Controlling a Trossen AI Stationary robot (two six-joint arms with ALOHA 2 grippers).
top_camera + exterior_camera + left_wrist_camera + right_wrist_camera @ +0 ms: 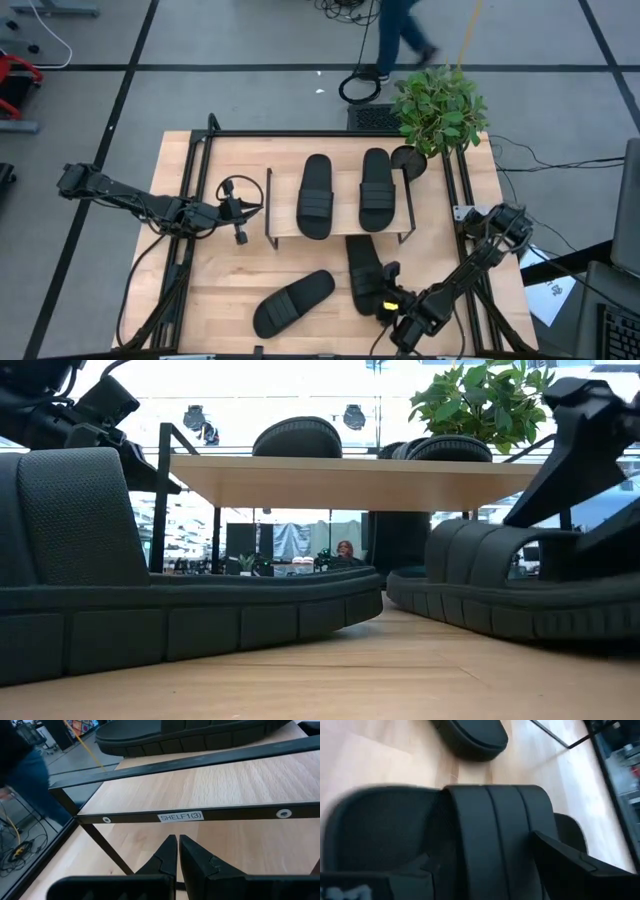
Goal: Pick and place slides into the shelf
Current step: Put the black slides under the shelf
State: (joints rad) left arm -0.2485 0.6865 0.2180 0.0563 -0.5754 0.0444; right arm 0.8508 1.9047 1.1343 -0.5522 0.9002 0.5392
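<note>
**Third sandal under the right pincer, two already shelved**

Counted from above: four matching black open-toe slide sandals. Two lying side by side on the light wood top board of the low black-framed shelf (338,228), namely the left shelved sandal (315,195) and the right shelved sandal (377,188). Two more down on the pale wooden bench (215,290): a loose sandal (292,302) lying at an angle near the front edge, and a near sandal (366,274) just in front of the shelf. One shelf, two arms, one leafy green potted plant (438,108) at the back right corner.

Right pincer (388,288) down at the near sandal, fingers straddling its wide strap in the right wrist view; hard to tell whether clamped or merely apart around it. Left pincer (178,851) waiting beside the shelf's left end, fingers together, holding nothing.

Risks, judged from this layout: a grip on the soft strap alone could let the sole swing or slip on lifting. Top board looks full, so probably the lower tier next; a tilted sole could catch the frame or top board. A wide swing could nudge the loose sandal.
</note>
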